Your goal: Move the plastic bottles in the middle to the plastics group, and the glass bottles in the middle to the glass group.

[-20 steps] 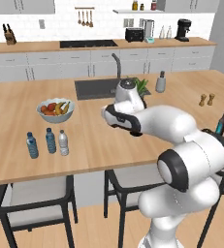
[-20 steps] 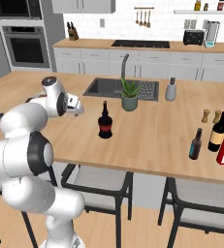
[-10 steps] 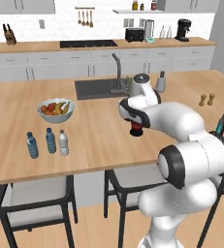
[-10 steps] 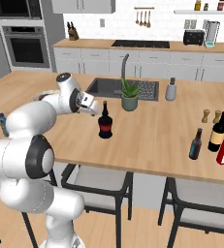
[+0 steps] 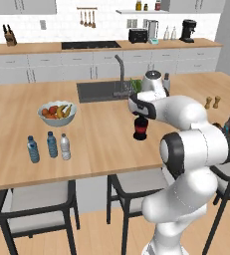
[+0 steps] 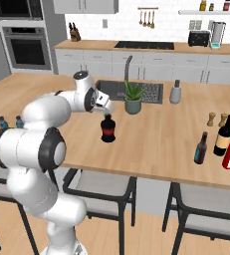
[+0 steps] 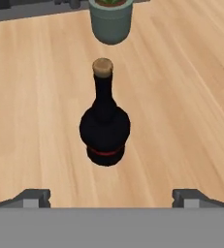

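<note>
Gripper (image 7: 111, 198) hovers above the squat dark bottle (image 7: 104, 127), fingers wide apart, holding nothing. Bottle stands upright mid-desk (image 5: 96, 144), just near of the potted plant (image 6: 133, 97). Clear-whitish bottle (image 5: 65, 147) sits beside two blue bottles (image 5: 42, 147) at left; wine bottle (image 6: 223, 136) far right.

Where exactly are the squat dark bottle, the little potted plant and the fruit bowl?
squat dark bottle (image 7: 104, 127), hand view, on its round body.
potted plant (image 6: 133, 106), right base view, on its grey pot.
fruit bowl (image 5: 57, 119), left base view, on its front wall.
</note>
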Tool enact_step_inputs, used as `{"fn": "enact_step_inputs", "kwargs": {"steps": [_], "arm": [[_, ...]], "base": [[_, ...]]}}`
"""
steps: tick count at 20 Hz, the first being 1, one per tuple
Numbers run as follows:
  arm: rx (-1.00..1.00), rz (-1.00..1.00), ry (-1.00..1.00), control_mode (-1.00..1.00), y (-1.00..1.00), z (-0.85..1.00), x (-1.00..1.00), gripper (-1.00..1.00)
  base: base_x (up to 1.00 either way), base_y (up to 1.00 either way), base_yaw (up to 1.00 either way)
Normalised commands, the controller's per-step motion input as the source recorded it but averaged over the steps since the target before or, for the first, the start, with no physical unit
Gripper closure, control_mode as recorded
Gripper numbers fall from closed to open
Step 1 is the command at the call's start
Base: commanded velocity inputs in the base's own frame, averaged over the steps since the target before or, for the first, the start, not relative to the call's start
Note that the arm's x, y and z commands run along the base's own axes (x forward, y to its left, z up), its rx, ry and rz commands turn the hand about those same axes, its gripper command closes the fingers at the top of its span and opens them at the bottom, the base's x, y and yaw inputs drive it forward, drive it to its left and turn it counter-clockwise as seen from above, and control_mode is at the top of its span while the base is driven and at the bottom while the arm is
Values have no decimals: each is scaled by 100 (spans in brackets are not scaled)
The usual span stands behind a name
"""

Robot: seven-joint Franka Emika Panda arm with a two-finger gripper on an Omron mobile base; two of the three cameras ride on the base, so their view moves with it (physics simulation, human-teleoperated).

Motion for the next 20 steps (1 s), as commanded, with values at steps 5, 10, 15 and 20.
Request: {"fn": "enact_step_inputs", "kwargs": {"steps": [5,10,15,20], "arm": [[0,12,0,-100,-14,0,36,-100],[0,9,1,-100,-5,-9,37,-100],[0,7,0,-100,0,-27,26,-100],[0,5,-4,-100,-1,-27,21,-100]], "base": [[0,0,0],[0,0,0],[0,0,0],[0,0,0]]}}
